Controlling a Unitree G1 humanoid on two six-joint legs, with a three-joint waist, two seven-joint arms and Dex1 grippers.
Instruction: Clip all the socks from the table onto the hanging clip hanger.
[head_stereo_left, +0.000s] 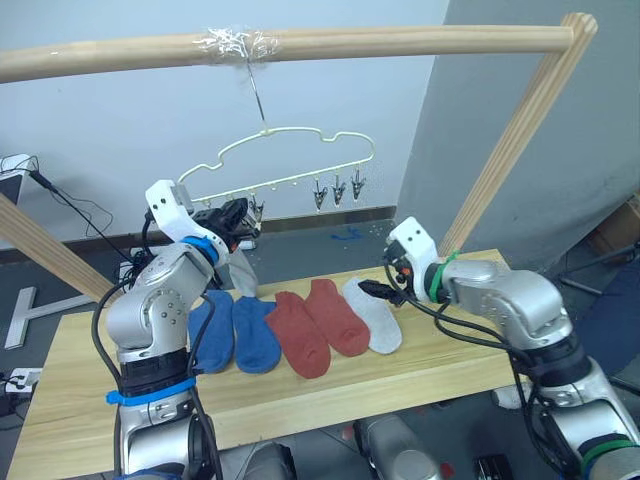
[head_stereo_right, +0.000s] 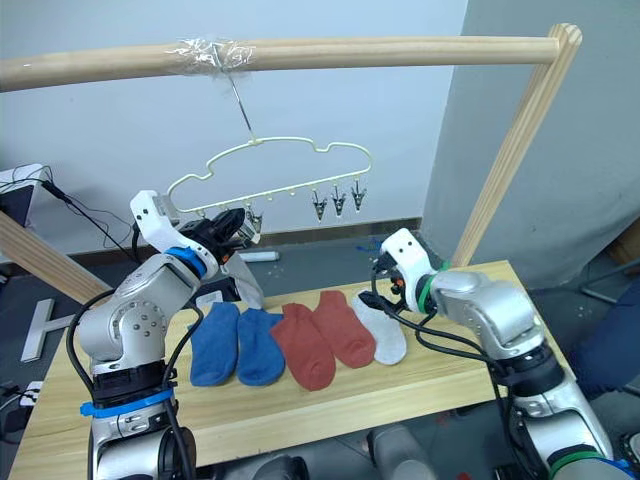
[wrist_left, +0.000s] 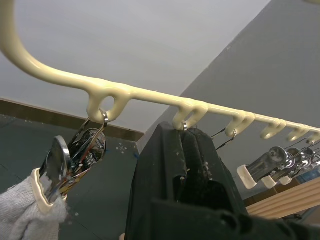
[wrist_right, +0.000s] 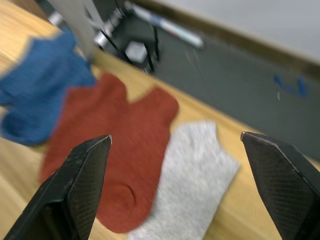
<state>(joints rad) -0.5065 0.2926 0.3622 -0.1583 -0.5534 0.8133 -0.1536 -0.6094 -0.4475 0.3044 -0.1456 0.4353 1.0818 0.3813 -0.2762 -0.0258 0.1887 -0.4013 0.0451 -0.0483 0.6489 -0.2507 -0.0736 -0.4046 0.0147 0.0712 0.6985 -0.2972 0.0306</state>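
Pale wall and grey floor lay behind a round wooden pole frame (head_stereo_left: 300, 42), whose crossbar ran along the 12 o'clock edge of the head view. Below it stretched the table (head_stereo_left: 330, 395) of light planks. On the table five socks lay side by side in a row: two blue socks (head_stereo_left: 235, 330) toward 9 o'clock, two rust-red socks (head_stereo_left: 315, 322) at the centre, and one light grey sock (head_stereo_left: 374, 314) toward 3 o'clock, neighbours touching or overlapping. The clip hanger (head_stereo_left: 290, 150) hung by its hook from the crossbar. A second grey sock (head_stereo_left: 240, 272) dangled from a clip at the hanger's 9 o'clock end. The left gripper (head_stereo_left: 238, 218) was raised beside that clip, its fingers clenched on something thin. The right gripper (wrist_right: 175, 145) hovered over the grey sock on the table, jaws spread wide and empty
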